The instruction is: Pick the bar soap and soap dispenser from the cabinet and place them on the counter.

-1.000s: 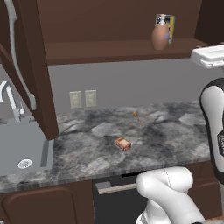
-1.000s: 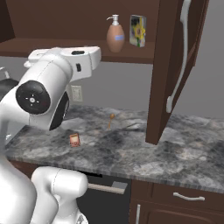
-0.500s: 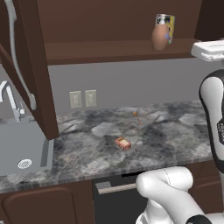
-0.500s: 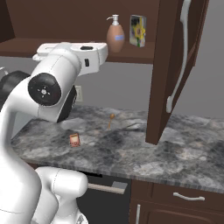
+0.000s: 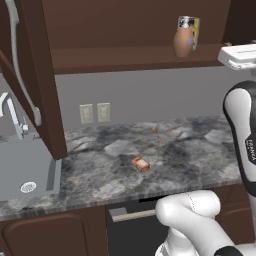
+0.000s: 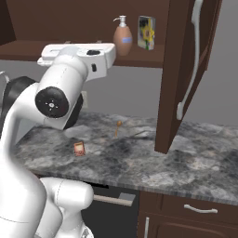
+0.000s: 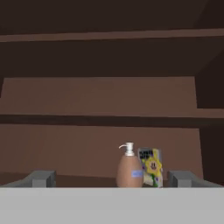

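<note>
Facing soap dispenser (image 7: 129, 170), hand (image 7: 112, 178) wide.

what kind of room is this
A home kitchen, rendered rather than real. A marbled stone counter has a grey sink set into it, dark wooden wall cabinets hang above with doors open, and a soap dispenser stands on the shelf.

Robot arm (image 6: 60, 93): glossy white shell, fat rounded segments, smooth w/ no cables or screws showing. Dark round cap on the big joint facing the right base cam, black bands btwn segments. Flat white block at the wrist w/ a small dark button on top. Small white lettering on a dark patch down one link in the left base view, reading FRANKA. Finger tips (image 7: 43, 178) grey, squared.
</note>
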Controlling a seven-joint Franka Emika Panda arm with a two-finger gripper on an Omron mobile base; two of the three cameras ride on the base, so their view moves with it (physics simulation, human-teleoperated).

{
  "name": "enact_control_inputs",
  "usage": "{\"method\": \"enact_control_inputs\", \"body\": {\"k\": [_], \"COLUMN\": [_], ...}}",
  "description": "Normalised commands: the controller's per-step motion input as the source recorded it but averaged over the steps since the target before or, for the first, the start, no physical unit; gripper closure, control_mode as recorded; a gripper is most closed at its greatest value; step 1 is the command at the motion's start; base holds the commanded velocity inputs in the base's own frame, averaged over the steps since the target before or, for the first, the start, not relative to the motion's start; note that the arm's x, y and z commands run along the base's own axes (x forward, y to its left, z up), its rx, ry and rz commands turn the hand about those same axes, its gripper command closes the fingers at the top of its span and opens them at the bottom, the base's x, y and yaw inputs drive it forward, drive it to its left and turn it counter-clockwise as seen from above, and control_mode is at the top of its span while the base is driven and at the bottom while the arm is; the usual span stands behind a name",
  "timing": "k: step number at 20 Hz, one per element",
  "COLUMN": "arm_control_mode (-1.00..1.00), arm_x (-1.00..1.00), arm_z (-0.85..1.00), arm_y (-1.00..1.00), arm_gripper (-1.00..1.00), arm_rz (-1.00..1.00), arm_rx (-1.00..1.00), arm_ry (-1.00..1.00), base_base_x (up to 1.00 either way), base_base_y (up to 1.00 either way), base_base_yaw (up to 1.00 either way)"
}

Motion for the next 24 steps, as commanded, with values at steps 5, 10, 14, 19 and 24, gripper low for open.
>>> {"method": "enact_control_inputs", "body": {"k": [5,10,14,19,24], "arm_control_mode": [-1.00,-1.00,-1.00,-1.00,-1.00], "arm_x": [0.22,0.23,0.25,0.18,0.12], "arm_z": [0.00,0.01,0.00,0.00,0.00], "arm_y": [0.00,0.00,0.00,0.00,0.00], "arm_gripper": [-1.00,-1.00,-1.00,-1.00,-1.00], "arm_rz": [-0.02,0.00,0.00,0.00,0.00], "arm_rx": [0.01,0.00,0.00,0.00,0.00], "arm_ry": [0.00,0.10,0.08,0.01,-0.09], "base_base_x": [0.00,0.00,0.00,0.00,0.00], "base_base_y": [0.00,0.00,0.00,0.00,0.00], "base_base_yaw": [0.00,0.00,0.00,0.00,0.00]}}
